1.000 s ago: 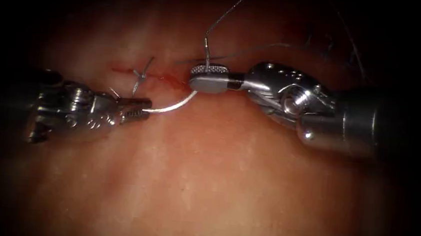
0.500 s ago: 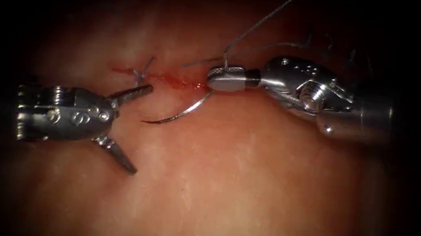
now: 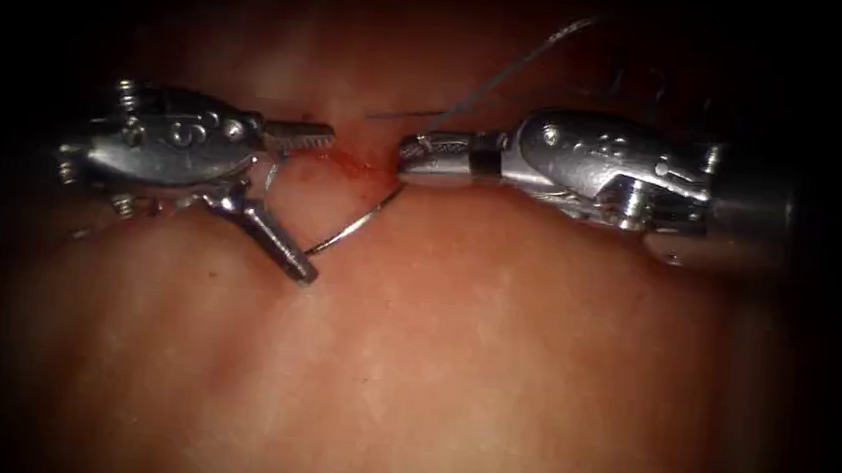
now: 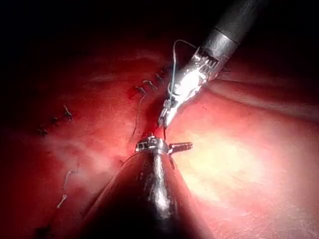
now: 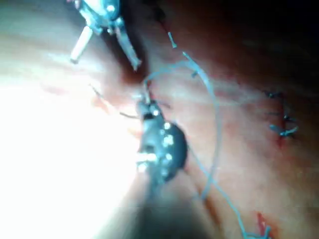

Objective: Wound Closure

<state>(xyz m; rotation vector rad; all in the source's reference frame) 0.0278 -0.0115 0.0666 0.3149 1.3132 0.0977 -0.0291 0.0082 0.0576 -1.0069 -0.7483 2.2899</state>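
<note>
A: What changed in the last second?

B: The left pincer (image 3: 308, 203) let go of the needle's (image 3: 354, 223) pointed end. Its jaws now stand spread wide and hold nothing, and it has shifted up toward the cut (image 3: 346, 163).

A: Who has the needle, then?

B: The right pincer (image 3: 417, 154), pressed together on the needle near its thread end, at the cut's right end. The curve hangs free over the tissue (image 3: 451, 369), not in it, its tip by the left tool's lower jaw. The thread (image 3: 499, 77) trails up and away.

A: Meaning?

B: The needle has changed hands, I'd judge.
</note>
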